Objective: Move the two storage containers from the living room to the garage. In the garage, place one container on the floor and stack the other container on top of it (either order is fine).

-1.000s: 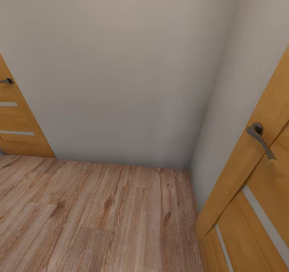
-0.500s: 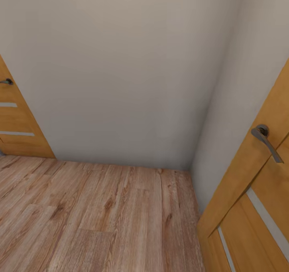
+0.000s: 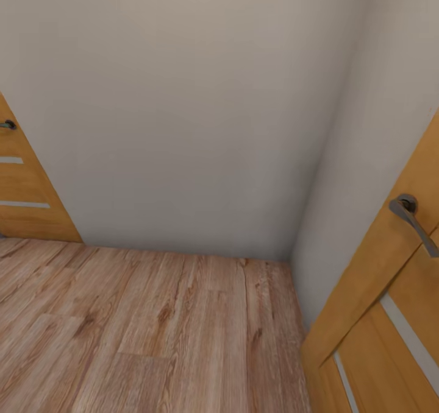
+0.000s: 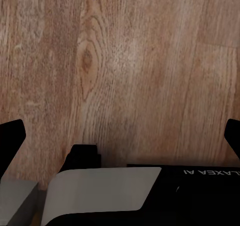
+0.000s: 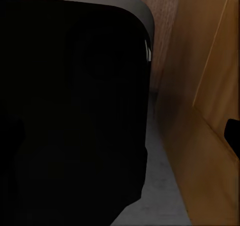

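While you face a bare wall corner (image 3: pixel 286 157) over wood plank floor (image 3: pixel 152 328), between two wooden doors (image 3: pixel 390 303), the left gripper (image 4: pixel 120 136) hangs spread and empty, the right gripper's state I cannot tell, so hauling and stacking both containers probably remain.

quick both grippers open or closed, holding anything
left gripper: open, holding nothing, over the wood floor
right gripper: cannot be told

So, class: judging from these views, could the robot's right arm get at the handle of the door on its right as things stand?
Probably yes. The door handle sits on the wooden door close at the robot's right, with bare wood floor and wall around and nothing in between. The right wrist view shows that door close by.
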{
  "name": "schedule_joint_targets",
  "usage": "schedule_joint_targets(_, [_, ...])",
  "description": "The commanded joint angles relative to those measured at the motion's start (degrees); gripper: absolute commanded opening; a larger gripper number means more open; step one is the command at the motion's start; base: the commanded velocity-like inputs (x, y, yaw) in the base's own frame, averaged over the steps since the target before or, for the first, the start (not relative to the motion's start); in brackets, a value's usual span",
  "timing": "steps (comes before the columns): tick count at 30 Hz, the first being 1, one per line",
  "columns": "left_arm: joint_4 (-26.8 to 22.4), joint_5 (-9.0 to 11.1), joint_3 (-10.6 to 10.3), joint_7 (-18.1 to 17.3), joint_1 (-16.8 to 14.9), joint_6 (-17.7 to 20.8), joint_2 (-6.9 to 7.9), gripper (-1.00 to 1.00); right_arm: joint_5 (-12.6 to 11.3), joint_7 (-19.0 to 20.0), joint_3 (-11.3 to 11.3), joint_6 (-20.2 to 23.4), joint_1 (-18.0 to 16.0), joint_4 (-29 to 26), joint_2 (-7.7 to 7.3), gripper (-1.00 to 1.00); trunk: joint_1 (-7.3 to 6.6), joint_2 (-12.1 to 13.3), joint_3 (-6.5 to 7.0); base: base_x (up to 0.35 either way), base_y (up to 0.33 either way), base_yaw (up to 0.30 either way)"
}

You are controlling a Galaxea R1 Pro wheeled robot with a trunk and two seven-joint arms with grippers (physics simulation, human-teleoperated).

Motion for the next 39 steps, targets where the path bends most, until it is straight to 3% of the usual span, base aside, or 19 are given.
schedule_joint_targets(1, [0.04,0.54,-0.50,0.28,-0.04,-0.21,0.01,1.00,0.05,0.09,0.05,-0.02,-0.01,-0.01,-0.02,1.00,0.01,-0.02,-0.05,0.158,0.000,0.000])
schedule_joint_targets(39, [0.04,0.54,-0.50,0.28,-0.04,-0.21,-0.08,1.00,0.05,0.09,0.05,-0.02,0.00,-0.01,-0.02,1.00,0.01,-0.02,-0.05,0.179,0.000,0.000])
